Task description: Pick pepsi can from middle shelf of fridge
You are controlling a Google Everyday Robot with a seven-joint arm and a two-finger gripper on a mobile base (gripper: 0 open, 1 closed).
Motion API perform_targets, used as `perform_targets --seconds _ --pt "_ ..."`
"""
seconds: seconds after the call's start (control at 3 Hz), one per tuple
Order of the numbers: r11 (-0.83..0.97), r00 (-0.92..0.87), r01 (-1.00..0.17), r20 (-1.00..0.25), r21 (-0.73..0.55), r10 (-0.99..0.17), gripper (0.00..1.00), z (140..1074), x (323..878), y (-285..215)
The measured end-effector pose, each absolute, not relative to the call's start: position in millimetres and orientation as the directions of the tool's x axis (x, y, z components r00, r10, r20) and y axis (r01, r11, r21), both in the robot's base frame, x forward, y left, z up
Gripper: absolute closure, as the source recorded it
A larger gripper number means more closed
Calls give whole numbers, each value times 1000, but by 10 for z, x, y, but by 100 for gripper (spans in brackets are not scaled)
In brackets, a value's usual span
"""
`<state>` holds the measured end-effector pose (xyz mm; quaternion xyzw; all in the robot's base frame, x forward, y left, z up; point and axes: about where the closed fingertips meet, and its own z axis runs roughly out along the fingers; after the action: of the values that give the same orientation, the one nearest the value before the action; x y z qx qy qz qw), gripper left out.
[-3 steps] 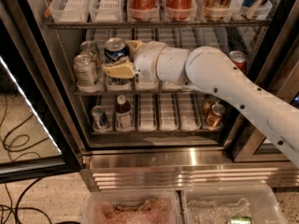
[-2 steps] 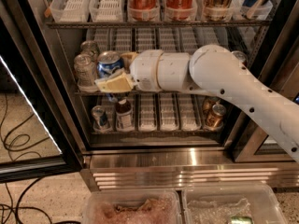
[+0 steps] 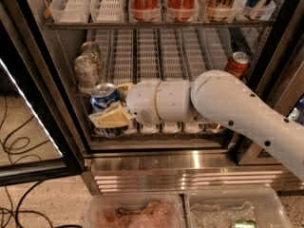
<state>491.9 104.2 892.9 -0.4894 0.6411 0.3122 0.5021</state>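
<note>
pepsi can (image 3: 102, 94): blue, silver top, pinched between the fingers of the gripper (image 3: 109, 107), fridge (image 3: 142, 167) opening, lower left corner.

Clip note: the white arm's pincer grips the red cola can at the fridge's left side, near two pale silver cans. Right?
No. The pincer grips the small blue aluminium pepsi can; the red cola can sits untouched on the middle wire shelf, far right, as the camera view shows. The rest holds.
</note>
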Motion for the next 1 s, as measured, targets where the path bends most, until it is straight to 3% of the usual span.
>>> perform_targets --seconds 0.33,0.67,1.0 --pt "325 -16 -941 -950 -92 -313 100 8935 4920 1049" --pt "294 -27 -953 -948 -72 -318 100 8811 4562 1202" --pt "340 -123 -940 -950 19 -288 100 8864 3816 1639"
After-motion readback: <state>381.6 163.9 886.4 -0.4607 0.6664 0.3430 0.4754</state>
